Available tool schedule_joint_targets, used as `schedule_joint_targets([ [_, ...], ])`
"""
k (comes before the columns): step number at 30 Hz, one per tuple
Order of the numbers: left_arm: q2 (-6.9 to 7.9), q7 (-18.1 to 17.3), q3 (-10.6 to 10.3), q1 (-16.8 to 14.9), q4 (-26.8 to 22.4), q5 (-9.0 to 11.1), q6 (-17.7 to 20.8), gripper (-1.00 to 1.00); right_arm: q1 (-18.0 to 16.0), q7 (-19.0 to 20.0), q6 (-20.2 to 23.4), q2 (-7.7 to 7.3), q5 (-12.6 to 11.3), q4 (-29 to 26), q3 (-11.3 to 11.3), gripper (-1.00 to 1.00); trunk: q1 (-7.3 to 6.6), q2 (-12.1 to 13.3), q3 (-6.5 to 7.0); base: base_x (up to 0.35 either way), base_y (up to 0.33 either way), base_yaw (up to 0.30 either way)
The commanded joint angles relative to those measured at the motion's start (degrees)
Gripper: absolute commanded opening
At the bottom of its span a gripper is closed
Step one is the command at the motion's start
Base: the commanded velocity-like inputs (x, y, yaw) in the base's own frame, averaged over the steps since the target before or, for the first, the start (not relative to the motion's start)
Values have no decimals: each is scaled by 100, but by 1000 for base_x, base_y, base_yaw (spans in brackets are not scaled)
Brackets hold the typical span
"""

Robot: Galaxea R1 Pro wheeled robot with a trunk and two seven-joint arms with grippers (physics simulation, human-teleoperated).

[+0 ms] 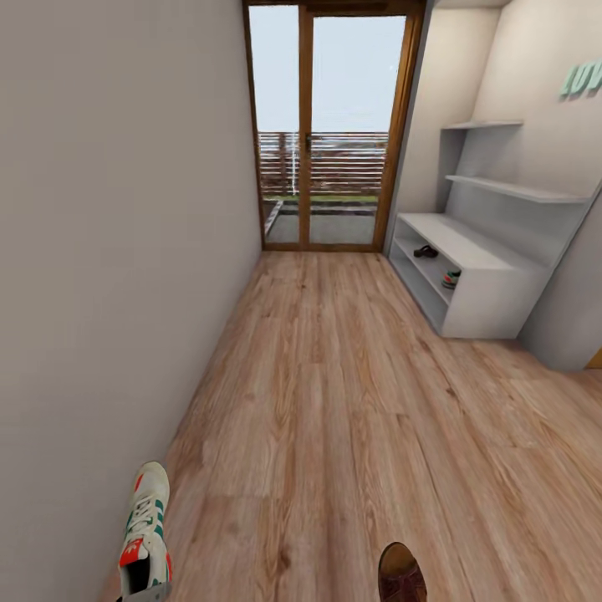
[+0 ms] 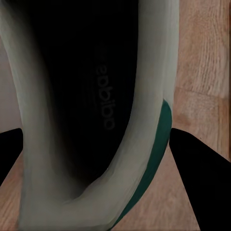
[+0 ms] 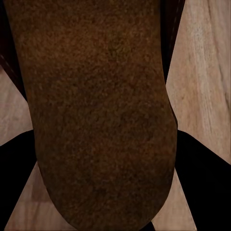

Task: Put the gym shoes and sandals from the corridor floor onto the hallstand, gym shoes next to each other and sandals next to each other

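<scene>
My left gripper (image 2: 96, 144) is clamped on the sneaker (image 1: 146, 535) at its stiff heel collar; it should carry light. My right gripper (image 3: 106, 159) pinches the sandal (image 1: 401, 573) across its flat, firm footbed, low above the floor (image 1: 334, 401).

Plain grey wall (image 1: 109, 251) fills the left half of the frame, running back to the far end. Glass double door (image 1: 330, 125) at top centre, brown wood frame, two panes, centre post between them. Through the glass: pale sky, a horizontal slat fence (image 1: 343, 163), a strip of green and a grey patio slab (image 1: 326, 227) below it. Beige wall (image 1: 535, 50) at upper right, with teal raised lettering (image 1: 583, 79) cut off by the right edge, unreadable. Small patch of brown wood (image 1: 595, 359) at the right edge, mid-height, can't tell what.
</scene>
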Motion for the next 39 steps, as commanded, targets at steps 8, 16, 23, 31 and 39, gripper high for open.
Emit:
schedule_joint_targets([
  [8,-1,19,33,-5,5,-57,-21,-100,-4,-34,-10,3,60,3,-27,-100,2,-2,-5,330,-77,0],
  [16,-3,19,35,-5,5,-57,-21,-100,-4,-34,-9,3,61,3,-27,-100,2,-2,-5,339,-5,0],
  [23,-1,19,35,-5,5,-57,-21,-100,-4,-34,-9,3,61,3,-27,-100,2,-2,-5,339,0,0],
  [31,-1,19,35,-5,5,-58,-23,-100,-4,-34,-9,3,62,3,-27,-100,2,-2,-5,339,0,0],
  [39,-1,19,35,-5,5,-57,-30,-100,-4,-34,-8,3,62,3,-27,-100,2,-2,-5,339,0,0],
])
